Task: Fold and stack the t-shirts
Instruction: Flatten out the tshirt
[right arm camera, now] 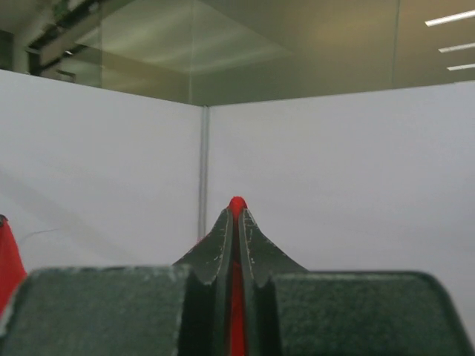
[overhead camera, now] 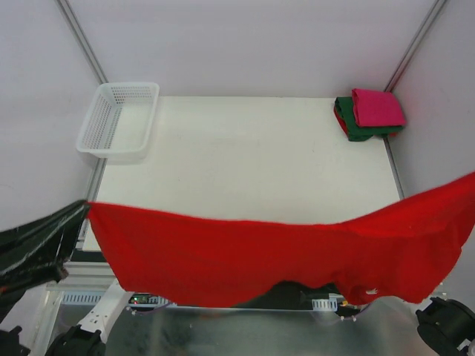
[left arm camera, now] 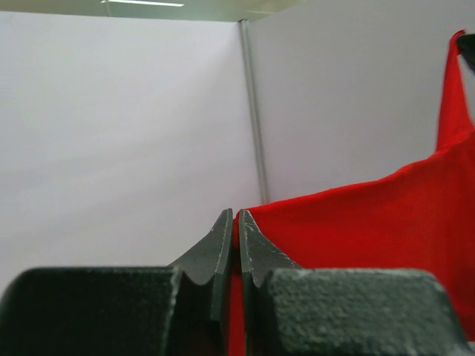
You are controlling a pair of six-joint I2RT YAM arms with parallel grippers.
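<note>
A bright red t-shirt (overhead camera: 282,256) hangs stretched across the near side of the table, held up in the air by both arms. My left gripper (overhead camera: 83,208) is shut on its left corner; in the left wrist view red cloth (left arm camera: 356,230) runs between the closed fingers (left arm camera: 221,245). My right gripper (right arm camera: 237,215) is shut on the other corner, a red tip showing above its fingertips; it lies off the right edge of the top view. A folded magenta-pink t-shirt (overhead camera: 377,107) rests on a folded dark green t-shirt (overhead camera: 356,130) at the far right corner.
A white mesh basket (overhead camera: 119,122) stands at the far left corner of the white table (overhead camera: 252,156). White walls with metal posts enclose the table on three sides. The arm bases sit behind the hanging cloth at the near edge.
</note>
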